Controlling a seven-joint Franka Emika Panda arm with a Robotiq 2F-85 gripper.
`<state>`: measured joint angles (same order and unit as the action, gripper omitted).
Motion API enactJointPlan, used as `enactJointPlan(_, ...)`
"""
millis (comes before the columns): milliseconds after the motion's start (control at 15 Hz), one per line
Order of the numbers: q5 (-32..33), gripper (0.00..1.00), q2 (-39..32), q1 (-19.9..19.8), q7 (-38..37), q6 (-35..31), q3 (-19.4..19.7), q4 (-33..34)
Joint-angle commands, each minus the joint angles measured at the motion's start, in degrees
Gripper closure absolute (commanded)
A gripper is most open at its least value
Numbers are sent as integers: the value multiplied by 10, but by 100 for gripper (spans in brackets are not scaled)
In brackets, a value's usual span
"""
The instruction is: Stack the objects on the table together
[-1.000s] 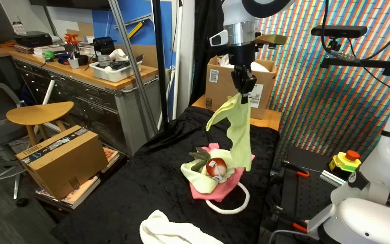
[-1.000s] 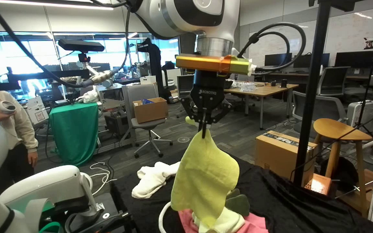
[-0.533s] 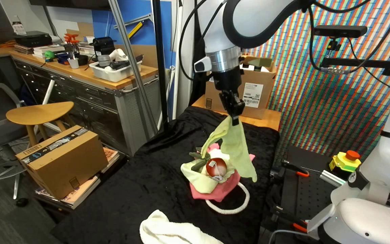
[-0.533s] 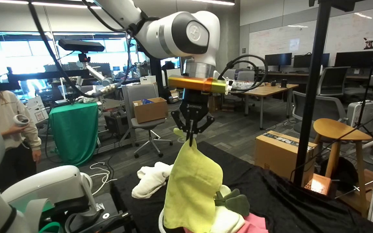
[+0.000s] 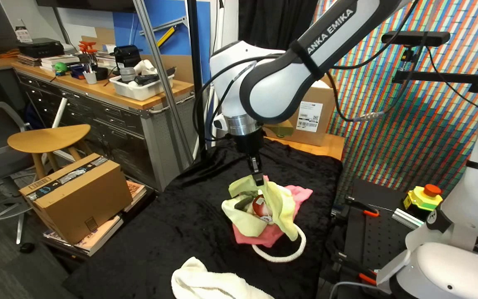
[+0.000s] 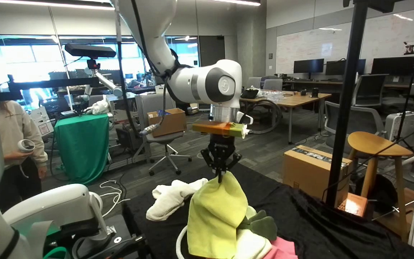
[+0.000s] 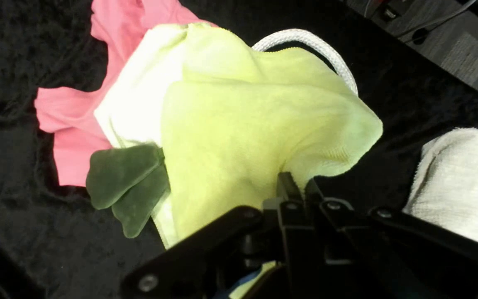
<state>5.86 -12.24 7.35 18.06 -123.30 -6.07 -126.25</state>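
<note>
My gripper point(image 5: 258, 179) is shut on a yellow-green rag point(image 5: 284, 203), pinching its upper part; the rag hangs over the pile. In the wrist view, the gripper point(image 7: 301, 180) has the cloth between its fingertips. The pile has a pink rag point(image 7: 77, 137) underneath, a pale yellow rag point(image 5: 245, 220) on it, and dark green leaf-shaped pieces point(image 7: 123, 174). The red-and-white item point(image 5: 259, 205) sits in the pale rag, partly covered; it is hidden in the wrist view. The white rope loop point(image 5: 278, 259) sticks out from under the pile. A whitish rag point(image 6: 169, 201) lies apart.
The black-draped table point(image 5: 172, 224) carries the pile. A large cardboard box point(image 5: 313, 112) stands behind the table. Another cardboard box point(image 5: 83, 195) and a round wooden stool point(image 5: 48, 137) stand beside it. A black post point(image 6: 347, 100) rises near the table's edge.
My gripper has come down and moved left in an exterior view with the yellow-green rag. The rag hung above the pile before; now it drapes over it and partly covers the red-and-white item.
</note>
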Motion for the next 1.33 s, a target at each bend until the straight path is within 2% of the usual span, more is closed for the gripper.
enactJointPlan(0,17,95,-66,-2,-62,10,5,56)
enactJointPlan(267,3,96,-108,-12,-97,21,14,96)
enactJointPlan(400,2,70,-123,-16,-111,21,18,113)
enactJointPlan(467,1,68,-125,-17,-118,21,20,117)
enactJointPlan(1067,7,1,-122,-20,-149,22,26,132)
enactJointPlan(1267,11,0,-96,-21,-150,4,27,113)
